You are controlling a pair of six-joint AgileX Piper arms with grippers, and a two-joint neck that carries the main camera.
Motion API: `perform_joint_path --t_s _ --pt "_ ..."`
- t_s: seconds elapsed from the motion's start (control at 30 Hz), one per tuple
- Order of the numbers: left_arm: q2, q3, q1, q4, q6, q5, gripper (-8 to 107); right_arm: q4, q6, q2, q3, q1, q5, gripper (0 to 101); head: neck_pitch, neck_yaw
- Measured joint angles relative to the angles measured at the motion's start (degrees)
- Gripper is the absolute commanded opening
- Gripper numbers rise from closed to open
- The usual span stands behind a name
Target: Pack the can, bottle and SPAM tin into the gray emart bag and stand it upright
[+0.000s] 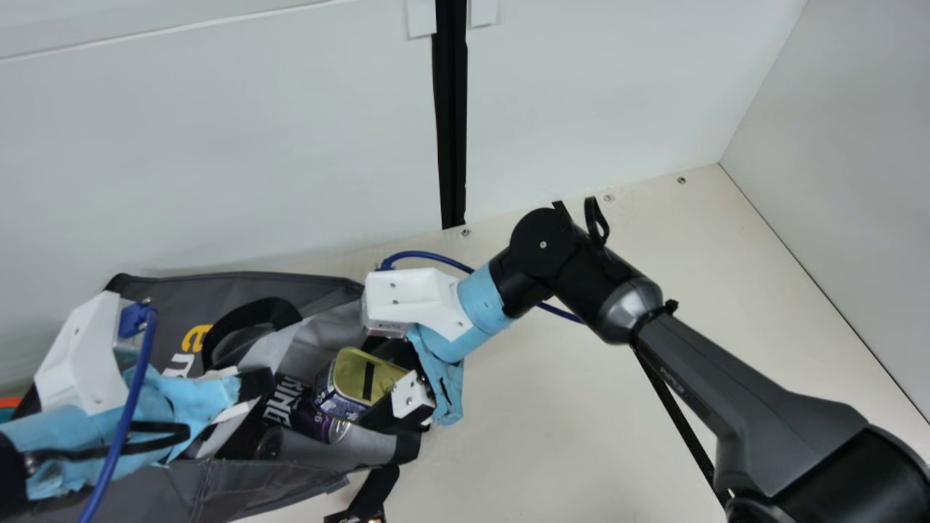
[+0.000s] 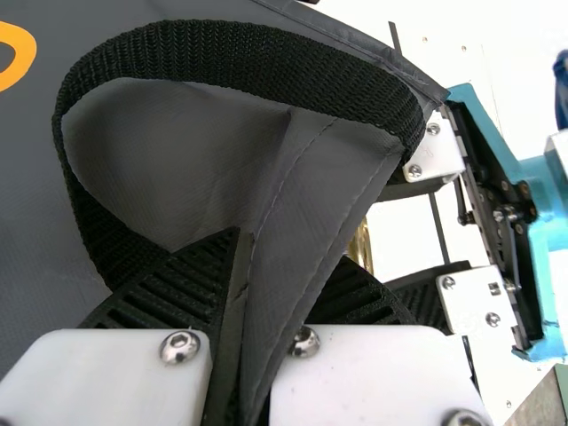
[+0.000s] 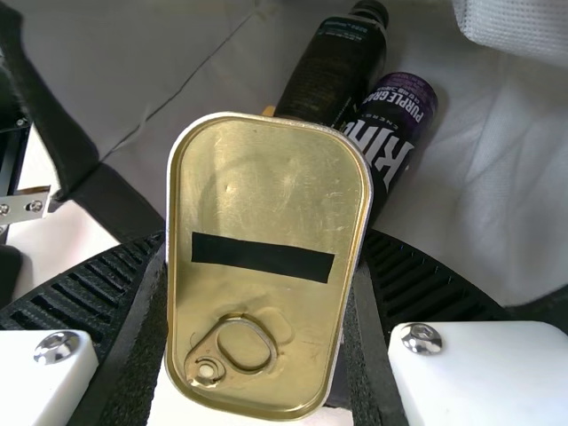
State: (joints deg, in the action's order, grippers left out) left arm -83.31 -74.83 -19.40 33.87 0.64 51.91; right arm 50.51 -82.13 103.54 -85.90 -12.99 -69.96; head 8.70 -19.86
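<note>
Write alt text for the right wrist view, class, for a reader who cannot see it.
The right gripper holds the SPAM tin, its gold lid facing the camera with a pull ring and a black strip. Beyond it, the dark bottle and the purple-and-black can lie side by side in the gray bag.

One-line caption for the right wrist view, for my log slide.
Right gripper holding the tin at the open bag, can and bottle lying inside.
</note>
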Motion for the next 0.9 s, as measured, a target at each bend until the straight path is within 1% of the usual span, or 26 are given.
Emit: perform_joint_path --t_s 0.5,0.9 --pt "0.0 0.0 0.0 0.0 0.0 0.0 -8 -1.4 4.2 4.9 -6.2 -2.9 0.0 0 0.0 0.0" --pt "0.0 0.0 0.0 0.0 0.0 0.0 -8 -1.7 6.9 7.7 -8.4 -6.3 2.4 0 0.0 -0.1"
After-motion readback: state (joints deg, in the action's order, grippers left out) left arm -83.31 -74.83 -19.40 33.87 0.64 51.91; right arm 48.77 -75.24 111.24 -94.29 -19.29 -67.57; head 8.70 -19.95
